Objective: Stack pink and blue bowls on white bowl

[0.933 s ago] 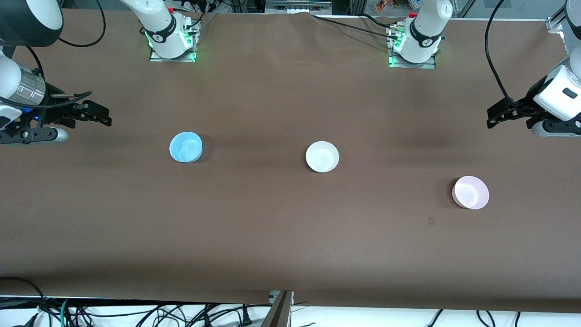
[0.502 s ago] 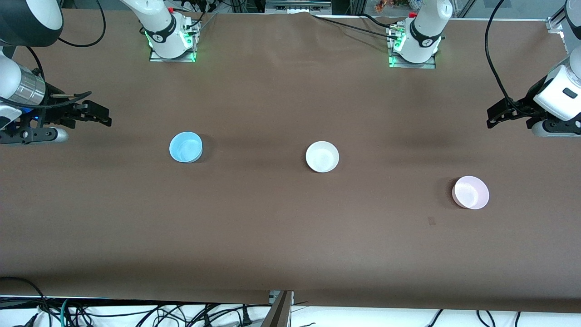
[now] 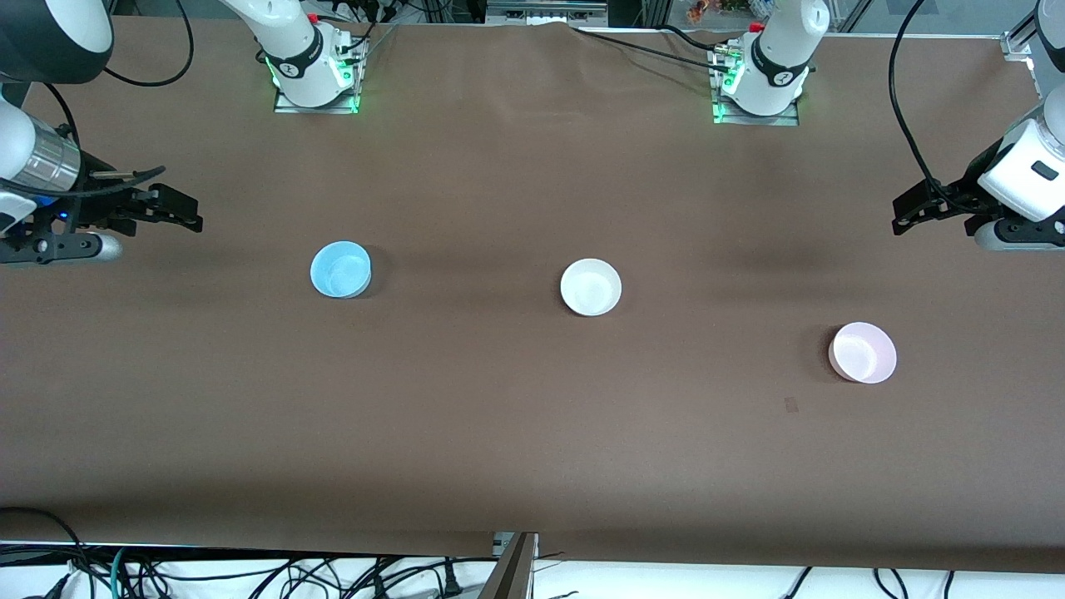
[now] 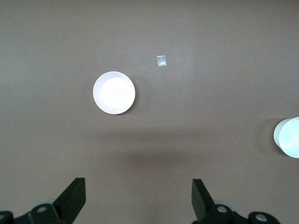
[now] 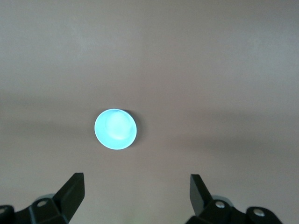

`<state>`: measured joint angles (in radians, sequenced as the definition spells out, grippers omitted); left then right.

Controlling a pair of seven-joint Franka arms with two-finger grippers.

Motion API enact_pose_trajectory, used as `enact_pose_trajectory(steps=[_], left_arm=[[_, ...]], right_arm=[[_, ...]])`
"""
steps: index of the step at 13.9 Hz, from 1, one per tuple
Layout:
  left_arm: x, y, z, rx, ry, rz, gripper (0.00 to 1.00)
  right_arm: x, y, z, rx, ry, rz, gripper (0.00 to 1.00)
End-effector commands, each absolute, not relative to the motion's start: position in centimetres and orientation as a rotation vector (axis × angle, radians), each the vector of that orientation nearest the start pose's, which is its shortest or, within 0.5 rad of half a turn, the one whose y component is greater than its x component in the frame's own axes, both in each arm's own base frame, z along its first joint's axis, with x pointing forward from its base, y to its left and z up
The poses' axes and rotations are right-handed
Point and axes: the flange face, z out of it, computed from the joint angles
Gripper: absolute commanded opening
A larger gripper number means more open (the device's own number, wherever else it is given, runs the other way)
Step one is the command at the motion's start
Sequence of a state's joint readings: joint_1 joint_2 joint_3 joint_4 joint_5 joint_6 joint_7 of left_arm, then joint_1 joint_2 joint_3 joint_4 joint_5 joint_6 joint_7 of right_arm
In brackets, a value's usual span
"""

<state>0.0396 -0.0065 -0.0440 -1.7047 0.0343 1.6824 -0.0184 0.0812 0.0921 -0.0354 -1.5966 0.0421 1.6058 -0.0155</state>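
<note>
Three bowls stand apart and upright on the brown cloth. The blue bowl (image 3: 340,269) is toward the right arm's end, the white bowl (image 3: 591,286) is in the middle, and the pink bowl (image 3: 863,352) is toward the left arm's end, nearer the camera. My right gripper (image 3: 179,212) is open and empty, up over bare cloth at its end of the table. Its wrist view shows the blue bowl (image 5: 116,129) ahead of the gripper (image 5: 137,193). My left gripper (image 3: 911,212) is open and empty over its end. Its wrist view shows the gripper (image 4: 138,196), the pink bowl (image 4: 114,92) and the white bowl (image 4: 289,137) at the frame edge.
A small tape mark (image 3: 791,404) lies on the cloth near the pink bowl and also shows in the left wrist view (image 4: 161,60). The arm bases (image 3: 312,75) (image 3: 761,83) stand at the table's back edge. Cables hang below the front edge (image 3: 516,549).
The right arm has shifted very slightly toward its end of the table. The bowls and the left arm have not moved.
</note>
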Motion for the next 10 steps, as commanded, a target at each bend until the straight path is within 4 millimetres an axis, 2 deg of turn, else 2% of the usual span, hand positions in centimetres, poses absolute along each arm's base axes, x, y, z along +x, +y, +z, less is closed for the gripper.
enact_pose_trajectory(steps=[1,7,10], left_arm=[[56.02,0.0,57.93,-3.125,0.01,0.036,1.0],[55.77,0.0,57.74,-3.124,0.009,0.072,1.0],[55.81,0.01,56.95,-3.124,0.0,0.132,1.0]], right_arm=[[58.31,3.09,57.43,-3.096,-0.106,0.117,1.0],[58.33,3.06,57.45,-3.099,-0.106,0.115,1.0],[58.29,3.15,57.53,-3.099,-0.106,0.112,1.0]])
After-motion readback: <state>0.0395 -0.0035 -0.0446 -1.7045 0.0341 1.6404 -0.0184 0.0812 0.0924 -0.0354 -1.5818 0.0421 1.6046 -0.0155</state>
